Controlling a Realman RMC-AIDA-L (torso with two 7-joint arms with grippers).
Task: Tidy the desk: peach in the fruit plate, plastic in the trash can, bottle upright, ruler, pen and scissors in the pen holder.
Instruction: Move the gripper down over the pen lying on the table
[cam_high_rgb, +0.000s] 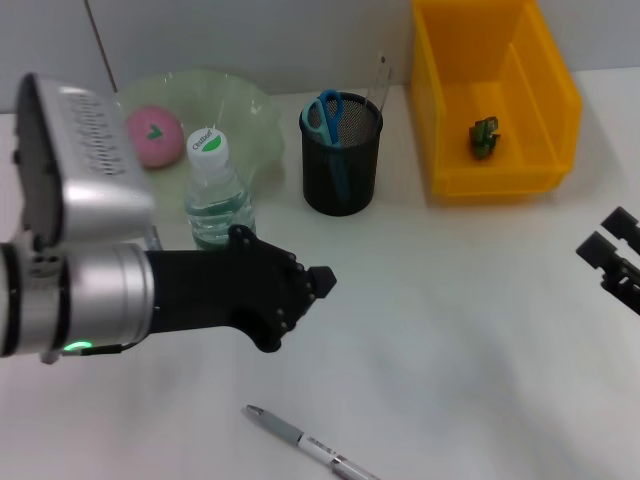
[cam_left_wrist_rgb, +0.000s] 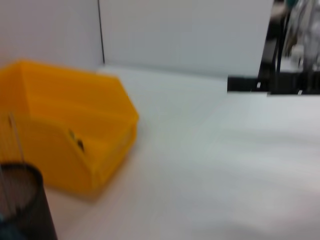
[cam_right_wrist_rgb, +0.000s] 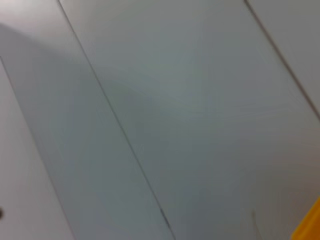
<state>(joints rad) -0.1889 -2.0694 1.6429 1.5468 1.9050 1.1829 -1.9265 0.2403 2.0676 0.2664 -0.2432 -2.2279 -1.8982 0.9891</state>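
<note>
L hand (cam_high_rgb: 322, 281) gripper shut, right beside bottle (cam_high_rgb: 216, 195); swing toward pen (cam_high_rgb: 310, 445) could tip it.

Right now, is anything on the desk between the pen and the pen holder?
Nothing visible lies on the desk between them. The pen is at the near edge and the pen holder stands farther back, with bare desk between. Only the left gripper hangs over that stretch. The bottle stands off to the left.

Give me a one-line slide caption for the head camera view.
Left gripper hovers above the desk near the upright bottle; pen lies loose.
</note>
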